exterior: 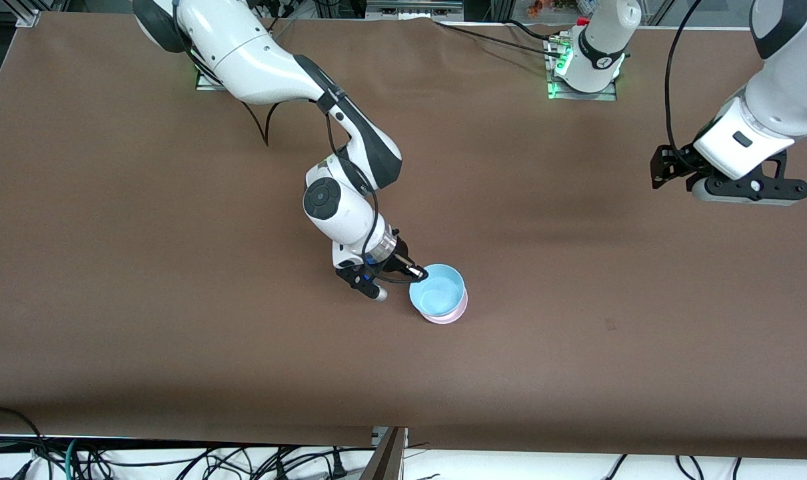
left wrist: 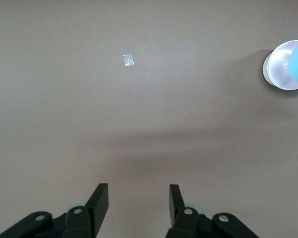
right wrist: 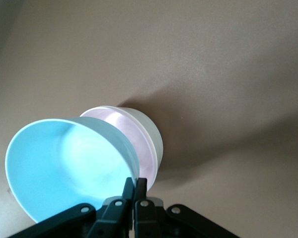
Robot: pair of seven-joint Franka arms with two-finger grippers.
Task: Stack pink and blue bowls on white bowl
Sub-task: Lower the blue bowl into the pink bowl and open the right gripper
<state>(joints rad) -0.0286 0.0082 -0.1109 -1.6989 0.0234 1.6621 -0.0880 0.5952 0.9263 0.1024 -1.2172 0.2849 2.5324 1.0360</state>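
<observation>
Two bowls already nest mid-table, toward the front-camera edge: pink bowl [right wrist: 139,144] inside white bowl [right wrist: 151,134]. Right gripper [right wrist: 134,187] pinches the rim of the tilted blue bowl [exterior: 436,291] above them. Released off-centre, it could seat crooked or slide off.

Only the wrist views reveal the white bowl.

Left gripper [left wrist: 139,198] waits, fingers apart and empty, near the left arm's table end.

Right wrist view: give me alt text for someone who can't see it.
The right end effector is shut on the rim of a tilted blue bowl, held above a pink bowl that is nested in a white bowl. The stack stands on a brown table.
</observation>
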